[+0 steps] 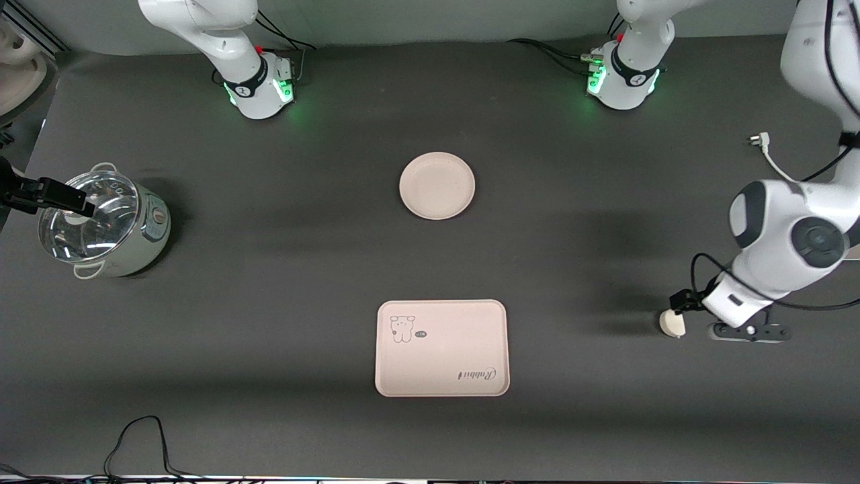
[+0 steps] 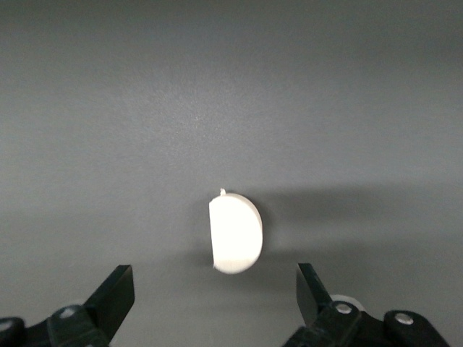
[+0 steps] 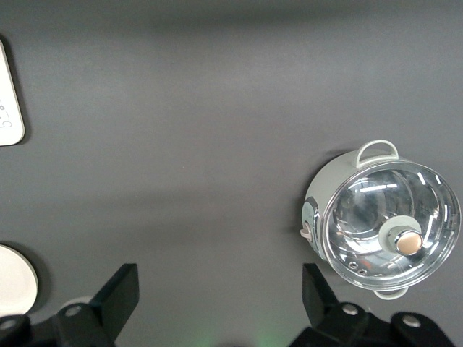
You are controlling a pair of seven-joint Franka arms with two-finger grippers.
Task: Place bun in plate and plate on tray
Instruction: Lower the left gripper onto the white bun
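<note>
The left gripper hangs low over the dark table at the left arm's end, its two black fingers spread wide with nothing between them. Just ahead of the fingertips in the left wrist view lies the bun, a small off-white lump resting on the tabletop with one flat side and one rounded side, clear of both fingers. In the front view the bun sits right beside the wrist of that arm, touching nothing but the table. Away from this gripper, toward the middle of the table, the tray lies flat, showing its rabbit drawing and script, and it carries nothing. The plate rests farther from the front camera than the tray, well apart from it and likewise bare. The right gripper is up at the right arm's end of the table, its fingers also spread and holding nothing. It hovers near a small pale-green cooking pot with a glass lid, which stands on the table well apart from the tray and the plate.
</note>
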